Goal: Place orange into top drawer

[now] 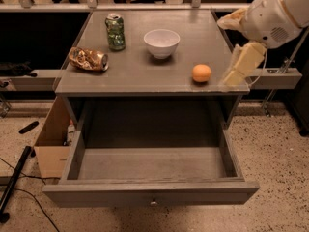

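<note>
The orange (202,73) lies on the grey cabinet top (145,69) near its front right corner. The top drawer (150,166) is pulled fully open below it, and its inside looks empty. A small round knob (153,202) shows on its front panel. My gripper (241,64) hangs from the white arm at the upper right. It sits just to the right of the orange, over the cabinet's right edge, apart from the fruit.
A white bowl (161,42), a green can (115,31) and a shiny gold-brown crushed can (88,59) stand on the cabinet top. An open cardboard box (52,141) sits on the floor at the left, beside black cables (17,175).
</note>
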Controlling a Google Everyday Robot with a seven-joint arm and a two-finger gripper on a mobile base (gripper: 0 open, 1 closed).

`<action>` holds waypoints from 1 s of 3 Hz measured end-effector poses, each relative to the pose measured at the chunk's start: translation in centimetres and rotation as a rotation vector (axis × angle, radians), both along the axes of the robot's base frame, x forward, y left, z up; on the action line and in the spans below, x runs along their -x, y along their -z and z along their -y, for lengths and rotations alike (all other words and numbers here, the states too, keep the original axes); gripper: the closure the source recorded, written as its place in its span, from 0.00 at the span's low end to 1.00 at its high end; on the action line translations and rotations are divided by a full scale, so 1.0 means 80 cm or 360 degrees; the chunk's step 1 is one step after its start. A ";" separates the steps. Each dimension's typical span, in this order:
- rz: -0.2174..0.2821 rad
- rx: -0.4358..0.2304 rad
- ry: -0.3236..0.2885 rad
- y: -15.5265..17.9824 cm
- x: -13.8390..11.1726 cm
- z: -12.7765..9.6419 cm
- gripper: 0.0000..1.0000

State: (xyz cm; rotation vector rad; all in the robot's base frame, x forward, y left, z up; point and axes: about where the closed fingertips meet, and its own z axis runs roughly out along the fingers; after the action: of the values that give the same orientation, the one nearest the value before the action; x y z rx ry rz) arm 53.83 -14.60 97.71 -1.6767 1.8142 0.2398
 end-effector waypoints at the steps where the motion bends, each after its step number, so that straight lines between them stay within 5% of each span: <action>1: -0.0018 -0.0146 -0.0081 0.006 -0.060 -0.031 0.00; 2: -0.0053 -0.0175 -0.0122 0.021 -0.110 -0.060 0.00; 3: -0.0082 -0.0104 -0.0097 0.048 -0.160 -0.053 0.00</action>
State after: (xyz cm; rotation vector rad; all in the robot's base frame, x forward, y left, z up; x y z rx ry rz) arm 66.61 -10.38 93.87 -1.6957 1.7751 0.3676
